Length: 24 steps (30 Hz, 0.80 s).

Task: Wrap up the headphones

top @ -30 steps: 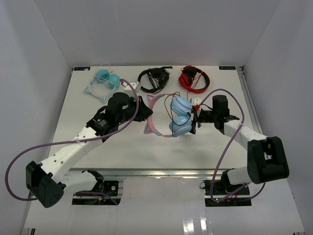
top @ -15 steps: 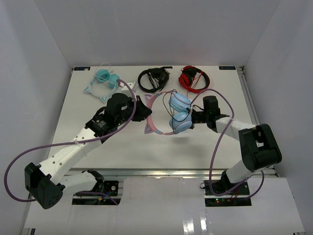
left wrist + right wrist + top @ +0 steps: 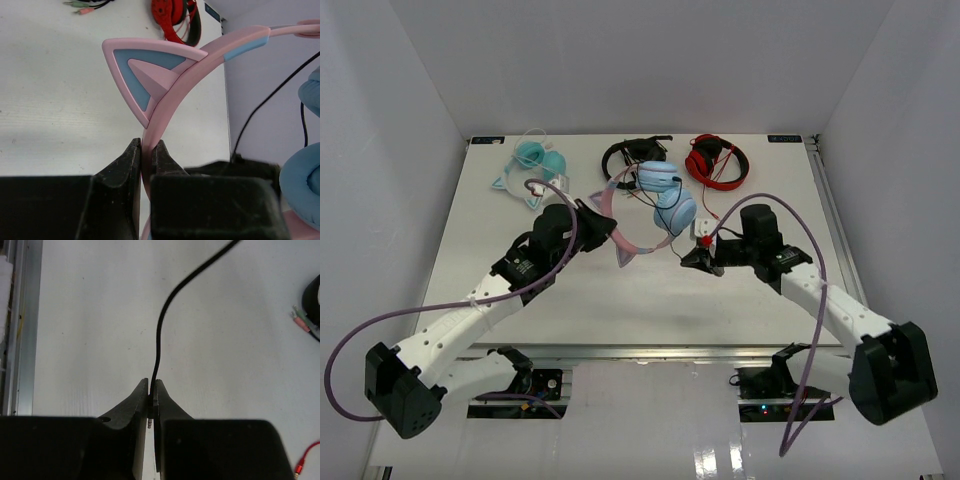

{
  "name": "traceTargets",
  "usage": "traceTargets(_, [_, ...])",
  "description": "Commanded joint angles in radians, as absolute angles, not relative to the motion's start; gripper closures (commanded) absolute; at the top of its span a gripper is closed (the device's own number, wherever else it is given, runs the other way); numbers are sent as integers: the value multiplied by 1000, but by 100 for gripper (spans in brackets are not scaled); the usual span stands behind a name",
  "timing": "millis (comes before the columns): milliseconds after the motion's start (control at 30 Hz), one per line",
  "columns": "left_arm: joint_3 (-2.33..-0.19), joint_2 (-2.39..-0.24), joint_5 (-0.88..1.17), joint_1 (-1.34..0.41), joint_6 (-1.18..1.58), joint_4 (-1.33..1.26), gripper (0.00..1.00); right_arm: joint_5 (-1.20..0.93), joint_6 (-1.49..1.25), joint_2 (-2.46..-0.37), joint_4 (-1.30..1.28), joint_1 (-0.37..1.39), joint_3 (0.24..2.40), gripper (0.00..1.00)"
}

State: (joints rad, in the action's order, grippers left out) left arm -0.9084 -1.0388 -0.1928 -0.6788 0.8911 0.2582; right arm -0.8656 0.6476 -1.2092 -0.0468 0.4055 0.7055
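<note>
The headphones [image 3: 675, 210], with a pink cat-ear headband and light blue earcups, hang above the table's middle. My left gripper [image 3: 610, 230] is shut on the headband. In the left wrist view the pink band [image 3: 172, 95] rises from between that gripper's tips [image 3: 148, 147], just below a cat ear; an earcup [image 3: 305, 185] shows at the right. The thin black cable [image 3: 685, 235] runs from the earcups down to my right gripper [image 3: 688, 260]. In the right wrist view that gripper [image 3: 152, 385] is shut on the cable [image 3: 165, 315] at its plug end, well above the table.
Along the back edge lie teal cat-ear headphones [image 3: 532, 160], black headphones [image 3: 632, 158] and red headphones [image 3: 717, 160]. Loose plugs [image 3: 301, 320] lie at the right of the right wrist view. A metal rail [image 3: 20, 315] borders the table at the left of that view.
My right gripper has shut on the cable and drawn back toward the near side. The left arm has swung the headphones, so the earcups now sit further back.
</note>
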Motion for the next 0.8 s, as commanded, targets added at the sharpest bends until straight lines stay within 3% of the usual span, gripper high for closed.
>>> traceTargets(0, [-891, -1067, -366, -678, 1088, 147, 100, -609, 830, -1054, -299, 524, 747, 92])
traceTargets(300, [-993, -1270, -503, -675, 1096, 317, 100, -162, 960, -1026, -451, 684, 894, 92])
traceTargets(767, [-1063, -1512, -320, -685, 808, 425, 100, 56, 1056, -1213, -395, 877, 960, 92])
